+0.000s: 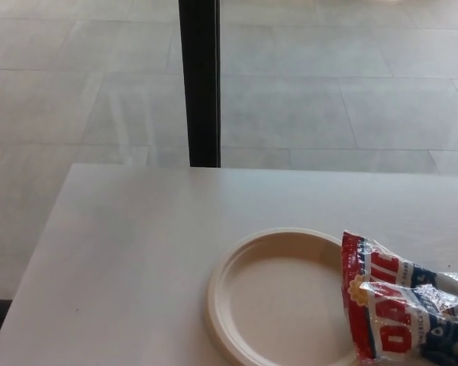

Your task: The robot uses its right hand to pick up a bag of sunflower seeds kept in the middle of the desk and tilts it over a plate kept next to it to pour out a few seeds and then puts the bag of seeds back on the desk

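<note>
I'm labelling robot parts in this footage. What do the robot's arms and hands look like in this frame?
Neither arm nor hand can be described from this head view. It shows the white desk, the cream plate and the seed bag overlapping the plate's right rim. A tiny dark speck at the right edge is too small to identify.

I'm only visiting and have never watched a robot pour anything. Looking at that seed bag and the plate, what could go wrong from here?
The bag of sunflower seeds lies crumpled with one end already overlapping the plate, so grasping it might nudge the plate across the smooth desk. Its shiny, wrinkled foil may slip or crush when squeezed. I cannot see where the bag opens, so seeds could spill onto the desk. No robot hand is clearly in view yet.
</note>
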